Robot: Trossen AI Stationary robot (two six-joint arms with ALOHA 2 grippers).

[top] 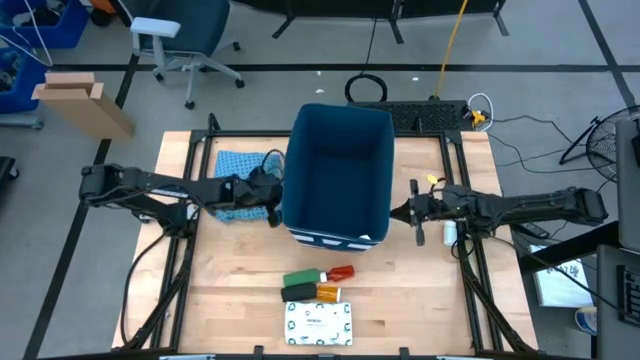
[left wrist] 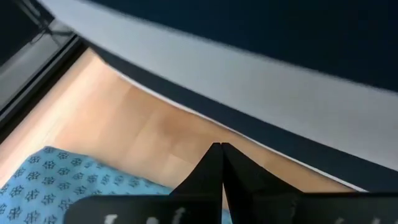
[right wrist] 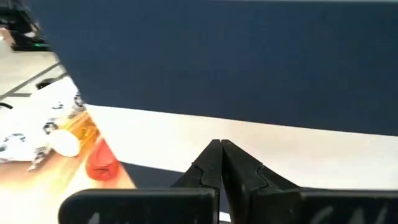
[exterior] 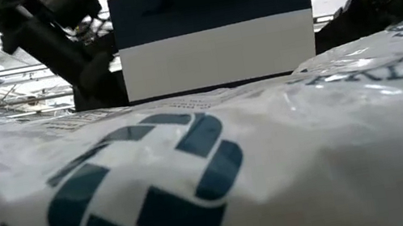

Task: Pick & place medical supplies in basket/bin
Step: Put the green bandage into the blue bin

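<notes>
The dark-blue bin (top: 338,175) stands mid-table, its white-striped short side (top: 335,238) toward the near edge. In front of it lie the green cylinder (top: 302,279), the red tube (top: 340,272), the dark bottle with orange label (top: 312,292) and the white packet (top: 318,323). My left gripper (top: 272,200) is shut beside the bin's left wall, over the edge of the light blue cloth (top: 232,165). My right gripper (top: 412,212) is shut beside the bin's right wall. The left wrist view shows shut fingertips (left wrist: 222,147) before the bin's stripe (left wrist: 249,74). In the right wrist view the bottle (right wrist: 78,134) and tube (right wrist: 101,163) lie off to one side.
The packet (exterior: 196,179) fills the low view's foreground, with the bin's striped side (exterior: 215,45) behind it. Metal frame rails (top: 190,230) run along the table's left and right sides. Bare wood (top: 230,290) lies on either side of the supplies.
</notes>
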